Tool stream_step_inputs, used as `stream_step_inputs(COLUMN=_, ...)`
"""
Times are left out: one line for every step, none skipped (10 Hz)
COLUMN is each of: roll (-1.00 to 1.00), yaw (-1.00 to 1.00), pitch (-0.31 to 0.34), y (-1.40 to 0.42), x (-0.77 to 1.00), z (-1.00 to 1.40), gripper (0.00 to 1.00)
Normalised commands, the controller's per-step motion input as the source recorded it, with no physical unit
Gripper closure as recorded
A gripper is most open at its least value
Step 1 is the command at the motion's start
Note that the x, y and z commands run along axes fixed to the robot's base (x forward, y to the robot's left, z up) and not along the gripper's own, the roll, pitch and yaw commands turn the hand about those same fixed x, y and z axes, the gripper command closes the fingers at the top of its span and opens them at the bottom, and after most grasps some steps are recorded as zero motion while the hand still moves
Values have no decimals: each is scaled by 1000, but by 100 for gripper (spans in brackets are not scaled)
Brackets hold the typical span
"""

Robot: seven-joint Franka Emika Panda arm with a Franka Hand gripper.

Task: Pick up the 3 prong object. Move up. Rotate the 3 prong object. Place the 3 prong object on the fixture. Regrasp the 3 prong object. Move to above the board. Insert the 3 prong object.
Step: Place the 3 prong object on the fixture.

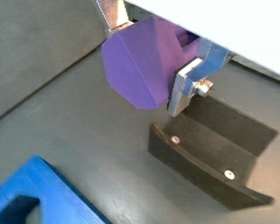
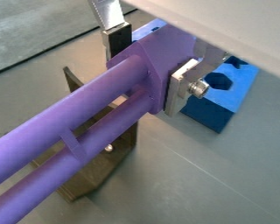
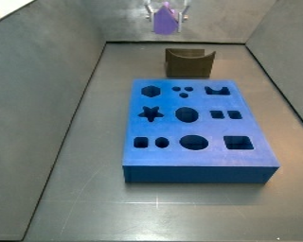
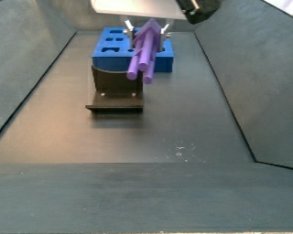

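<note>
My claw pinches the peg in the air above the fixture, with the board just beyond it. I judge I am partway through rotating. To do it well, I keep the grip firm, turn slowly, then line the peg with the fixture's notch before lowering.

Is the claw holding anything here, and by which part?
Yes: the claw grips the purple 3 prong object at one end, above the fixture.

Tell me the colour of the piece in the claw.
Light purple 3 prong object, clearest in a side view.
</note>
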Motion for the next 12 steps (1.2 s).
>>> stream_step_inputs(roll=-1000, yaw=126, pitch=54, y=-230, x=1000, z=832, gripper=100)
stream_step_inputs(roll=-1000, yaw=120, pitch=65, y=-193, x=873, z=812, gripper=100)
stream_step_inputs(roll=-1000, yaw=109, pitch=74, y=-109, x=775, z=707, gripper=100)
stream_step_inputs(roll=-1000, yaw=91, pitch=89, y=-17, x=511, z=363, gripper=100)
stream_step_inputs(roll=-1000, yaw=86, pitch=96, y=3, x=408, z=210, gripper=100)
stream_step_inputs(roll=-1000, yaw=73, pitch=107, y=18, x=261, z=16, gripper=100)
stream_step_inputs(roll=-1000, yaw=62, pitch=125, y=23, x=169, z=32, gripper=100)
stream_step_inputs(roll=-1000, yaw=45, pitch=143, y=36, x=61, z=36, gripper=100)
stream_step_inputs(roll=-1000, yaw=35, pitch=143, y=34, x=44, z=17, gripper=100)
stream_step_inputs(roll=-1000, yaw=8, pitch=154, y=31, x=50, z=-3, gripper=100)
stream_step_inputs(roll=-1000, yaw=-15, pitch=179, y=33, x=65, z=-4, gripper=100)
stream_step_inputs(roll=-1000, yaw=-43, pitch=205, y=41, x=80, z=-11, gripper=100)
